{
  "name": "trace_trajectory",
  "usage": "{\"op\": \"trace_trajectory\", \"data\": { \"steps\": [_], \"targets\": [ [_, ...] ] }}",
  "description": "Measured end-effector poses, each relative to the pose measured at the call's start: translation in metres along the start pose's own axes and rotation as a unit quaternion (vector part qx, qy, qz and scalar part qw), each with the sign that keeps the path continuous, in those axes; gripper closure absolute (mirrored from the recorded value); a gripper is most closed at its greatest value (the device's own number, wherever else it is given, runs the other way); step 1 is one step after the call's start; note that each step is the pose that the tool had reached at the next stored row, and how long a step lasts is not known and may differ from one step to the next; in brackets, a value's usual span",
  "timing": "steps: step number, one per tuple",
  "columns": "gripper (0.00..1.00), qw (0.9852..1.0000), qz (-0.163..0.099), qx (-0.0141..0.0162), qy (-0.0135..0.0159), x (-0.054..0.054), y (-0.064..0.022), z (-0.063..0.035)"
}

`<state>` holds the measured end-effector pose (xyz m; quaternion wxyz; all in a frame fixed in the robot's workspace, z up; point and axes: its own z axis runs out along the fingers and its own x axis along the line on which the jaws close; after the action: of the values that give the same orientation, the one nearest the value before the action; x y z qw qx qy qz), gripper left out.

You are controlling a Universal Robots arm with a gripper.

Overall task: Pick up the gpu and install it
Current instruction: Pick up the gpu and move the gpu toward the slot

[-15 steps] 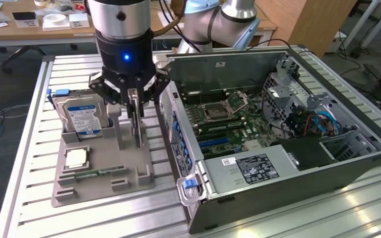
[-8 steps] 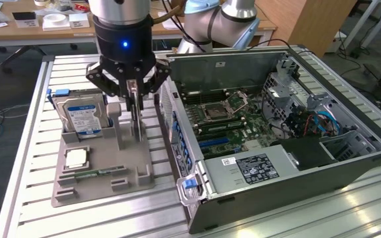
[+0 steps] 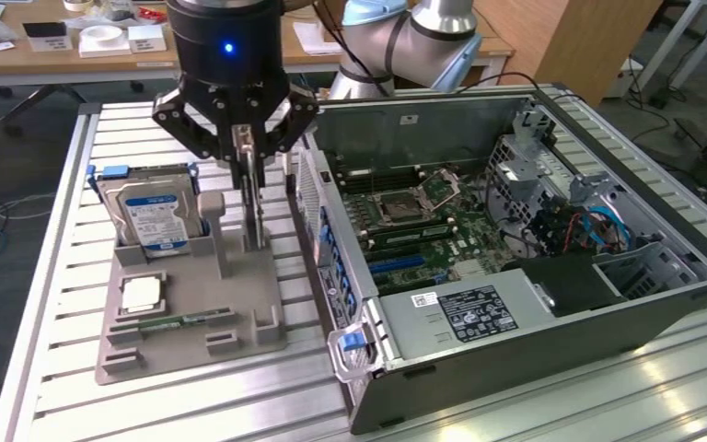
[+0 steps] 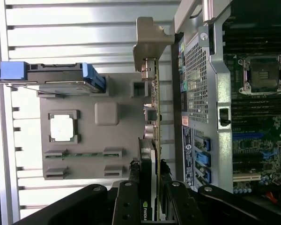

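Pincer [image 3: 249, 152] closed narrowly on the gpu [image 3: 255, 216]; card stands upright at holder's [image 3: 188, 336] edge beside computer case [image 3: 550, 336].

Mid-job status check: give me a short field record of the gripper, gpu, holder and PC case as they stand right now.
gripper: shut on the gpu's upper edge, above the gray holder
gpu: upright on edge, lower end at the holder
holder contents: hard drive, processor, memory stick
case: open, beside the holder on the exterior view's right
install: gpu not yet in the case
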<state>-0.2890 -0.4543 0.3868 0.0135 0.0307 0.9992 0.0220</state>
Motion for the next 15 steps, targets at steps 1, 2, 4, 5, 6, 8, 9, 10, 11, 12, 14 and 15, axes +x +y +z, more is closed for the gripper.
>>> {"op": "trace_trajectory", "data": {
  "steps": [1, 2, 4, 5, 6, 8, 9, 10, 11, 12, 14, 15],
  "targets": [
    [0.73, 1.0, 0.0, 0.0, 0.0, 0.0, 0.0001, -0.0024],
    [0.73, 1.0, 0.0, 0.0, 0.0, 0.0, 0.0002, -0.0046],
    [0.73, 1.0, 0.0, 0.0, 0.0, 0.0, 0.0004, -0.0088],
    [0.73, 1.0, 0.0, 0.0, 0.0, 0.0, 0.0005, -0.0107],
    [0.73, 1.0, 0.0, 0.0, 0.0, 0.0, 0.0006, -0.0128],
    [0.73, 1.0, 0.0, 0.0, 0.0, 0.0, 0.0007, -0.0167],
    [0.73, 1.0, 0.0, 0.0, 0.0, 0.0, 0.0008, -0.0184],
    [0.73, 1.0, 0.0, 0.0, 0.0, 0.0, 0.0009, -0.02],
    [0.73, 1.0, 0.0, 0.0, 0.0001, -0.001, 0.001, -0.0217],
    [0.73, 1.0, 0.0, -0.0001, 0.0, -0.001, 0.0011, -0.0232],
    [0.73, 1.0, 0.0, 0.0, 0.0, -0.001, 0.0011, -0.0253],
    [0.73, 1.0, 0.0, 0.0, -0.0001, -0.001, 0.0011, -0.0255]
  ]
}}
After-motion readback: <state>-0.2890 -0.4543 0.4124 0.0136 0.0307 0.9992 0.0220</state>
